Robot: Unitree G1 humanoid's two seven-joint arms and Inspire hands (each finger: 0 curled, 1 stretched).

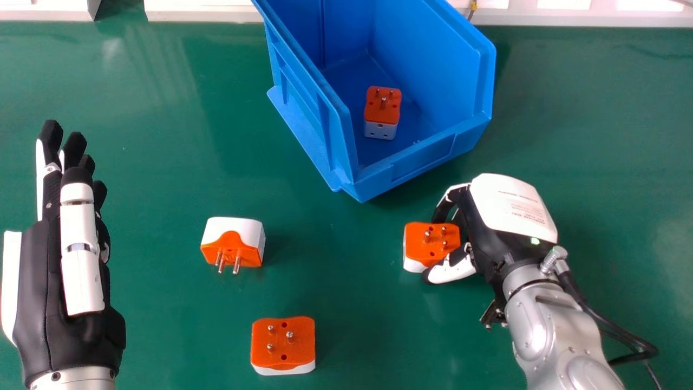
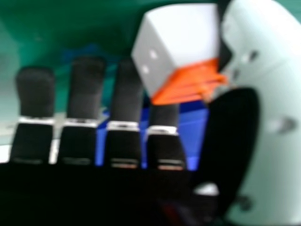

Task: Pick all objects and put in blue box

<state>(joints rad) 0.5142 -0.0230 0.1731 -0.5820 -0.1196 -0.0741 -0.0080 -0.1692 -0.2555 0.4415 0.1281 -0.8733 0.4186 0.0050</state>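
Right hand (image 1: 511,208) closed round gripped adapter (image 1: 427,241), thumb near side, fingers far, likely for steady lift; blue box (image 1: 427,158), low front towards robot, probably easing drops, holds boxed adapter (image 1: 382,111); left adapter (image 1: 234,242) and nearest adapter (image 1: 283,346) on worktop (image 1: 162,162); left hand (image 1: 65,336) open, idle at left

Prob. a robotics lab or a workshop, can't tell which. Main clue is the robot's silver forearm (image 1: 555,330), bare metal housing w/ screws and a black cable (image 1: 575,292) running alongside, over a wide, smooth green tabletop (image 1: 168,303), workbench style. A blue plastic box (image 1: 433,59), the open-front storage-bin type, sits on it, w/ orange & white plug adapters (image 1: 284,342) spaced about, i.e. small elec. parts. White framework (image 1: 206,15) runs along the far edge.
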